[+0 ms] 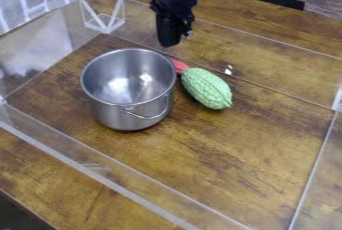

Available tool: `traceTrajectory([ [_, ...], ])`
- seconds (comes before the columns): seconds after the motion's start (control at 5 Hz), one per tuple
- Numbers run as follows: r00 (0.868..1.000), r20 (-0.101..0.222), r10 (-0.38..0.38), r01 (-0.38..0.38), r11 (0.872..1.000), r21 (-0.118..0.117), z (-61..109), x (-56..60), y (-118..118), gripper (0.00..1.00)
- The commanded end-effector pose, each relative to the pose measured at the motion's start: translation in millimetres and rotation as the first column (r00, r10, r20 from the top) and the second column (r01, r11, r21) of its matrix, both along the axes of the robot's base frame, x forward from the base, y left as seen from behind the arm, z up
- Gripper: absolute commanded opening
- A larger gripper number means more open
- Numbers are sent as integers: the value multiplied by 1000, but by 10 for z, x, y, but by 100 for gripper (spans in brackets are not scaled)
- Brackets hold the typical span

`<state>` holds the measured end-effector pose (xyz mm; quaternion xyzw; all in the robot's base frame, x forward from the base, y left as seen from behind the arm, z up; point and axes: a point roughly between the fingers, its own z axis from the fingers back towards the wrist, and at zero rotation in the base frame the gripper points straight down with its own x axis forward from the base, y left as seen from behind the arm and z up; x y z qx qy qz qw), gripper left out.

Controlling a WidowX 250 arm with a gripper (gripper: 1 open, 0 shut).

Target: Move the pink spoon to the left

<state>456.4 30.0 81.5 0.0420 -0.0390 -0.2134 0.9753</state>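
Wooden tabletop [254, 164] with dark, streaky grain fills pretty much the whole view, and it's boxed in by clear acrylic walls [94, 164] that catch a bit of glare along their edges.

Up top, the black gripper [170, 40] hangs pointing straight down, with its fingers pinched all the way together. Nothing is between them as far as I can see, and the tips sit clear of the table surface.

Just below the fingertips and a touch to the right in the picture is the pink spoon [179, 66]. Honestly you only get a tiny bit of it: a small reddish-pink plastic tip poking out in the narrow gap between the pot and the vegetable. The rest of it is hidden, so I can't tell which end that is or how it's lying. It isn't touching the fingers; there's a clear gap between them.

Below and left of the fingers sits a steel pot [130, 88], shiny, upright, with a thin wire handle drooping over its near side. Below and right of the fingers lies a bumpy green vegetable [207, 87], on its side and angled, its upper end right next to the spoon tip. A small white streak [229, 70] sits on the wood just right of that.
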Motion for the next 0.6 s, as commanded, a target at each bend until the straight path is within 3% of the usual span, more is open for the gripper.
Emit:
traceTrajectory([
  [0.0,994,72,81,-79,997,-25,283,56,-4,0],
  [0.4,987,67,144,-138,987,-81,343,3,-105,0],
])
